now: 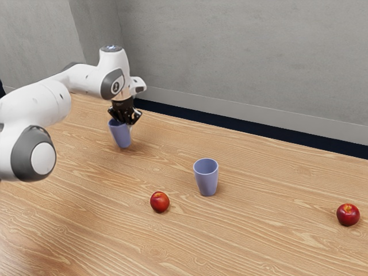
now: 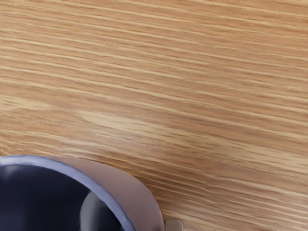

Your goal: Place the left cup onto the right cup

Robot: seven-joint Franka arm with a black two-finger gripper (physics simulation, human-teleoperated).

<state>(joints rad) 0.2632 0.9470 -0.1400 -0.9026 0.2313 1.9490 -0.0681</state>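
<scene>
A white, seven-joint robot arm reaches in from the exterior view's left over a light, wood-grain bench set against a plain grey wall. Its black two-finger end effector points downward, fingers narrowly parted and clamped on the rim of a pale lavender-blue tapered cup, the left cup of the pair. This cup hangs open side up, slightly tilted, at or just above the bench surface; which of the two cannot be told. The second pale lavender-blue tapered cup stands upright on the bench, well apart, toward the exterior view's right and nearer the camera. A small red apple lies near that standing cup, and another red apple lies far off at the exterior view's right edge. In the wrist view, the held cup's rim and dark interior sit just under the hand, above bare wood grain.
</scene>
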